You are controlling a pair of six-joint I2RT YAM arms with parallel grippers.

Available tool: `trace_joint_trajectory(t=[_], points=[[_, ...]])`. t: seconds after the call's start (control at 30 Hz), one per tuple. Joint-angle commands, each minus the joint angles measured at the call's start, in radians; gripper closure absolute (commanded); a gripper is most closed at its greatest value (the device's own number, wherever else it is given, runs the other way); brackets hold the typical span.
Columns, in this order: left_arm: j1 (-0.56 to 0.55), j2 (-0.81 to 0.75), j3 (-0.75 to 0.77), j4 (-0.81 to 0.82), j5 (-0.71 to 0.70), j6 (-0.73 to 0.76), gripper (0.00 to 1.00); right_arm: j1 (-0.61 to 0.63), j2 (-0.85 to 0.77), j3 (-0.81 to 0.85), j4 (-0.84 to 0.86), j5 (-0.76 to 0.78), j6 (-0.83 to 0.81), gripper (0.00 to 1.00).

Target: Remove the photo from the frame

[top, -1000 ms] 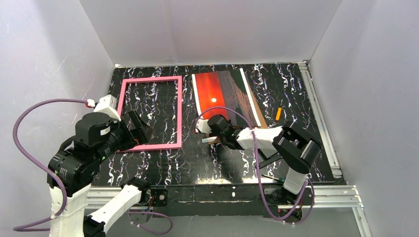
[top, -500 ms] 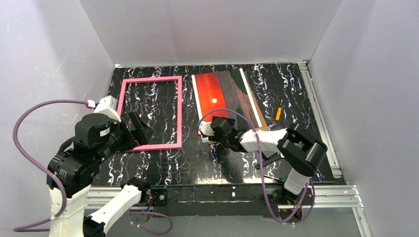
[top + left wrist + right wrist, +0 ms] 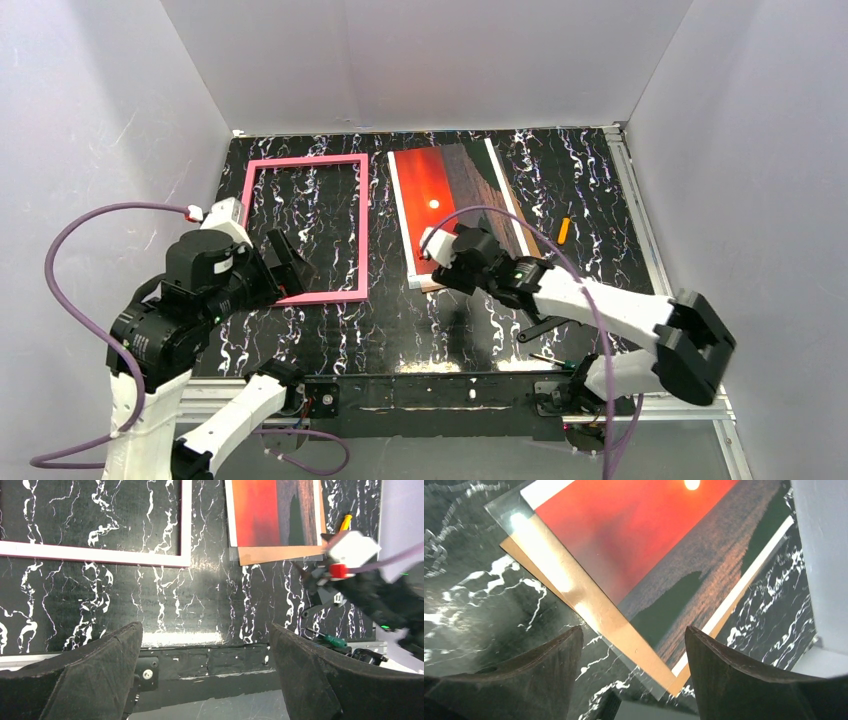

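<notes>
While the left gripper hangs with jaws wide by the near rail of the frame, the right gripper hovers above the near corner of the photo, jaws parted, holding nothing. The photo lies flat on a brown board, just right of the frame; an orange-handled tool lies farther right.

Robot lab test cell: white enclosure walls across top and sides, black marbled tabletop in centre, aluminium rail down right edge, left robot arm and right robot arm bolted along bottom.
</notes>
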Motion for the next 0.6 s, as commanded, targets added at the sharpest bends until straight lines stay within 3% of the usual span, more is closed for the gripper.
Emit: trace_joint_trajectory(t=[0.0, 0.33, 0.57], points=[[0.003, 0.001, -0.045, -0.002, 0.009, 0.0, 0.02, 0.006, -0.197, 0.097, -0.142, 0.006, 0.247, 0.19], [0.002, -0.032, -0.151, 0.111, 0.062, 0.012, 0.02, 0.0, -0.676, 0.199, -0.466, 0.224, 0.806, 0.04], [0.002, -0.036, -0.127, 0.136, 0.047, 0.048, 0.02, 0.0, -0.81, 0.353, -0.679, 0.313, 0.922, 0.04]])
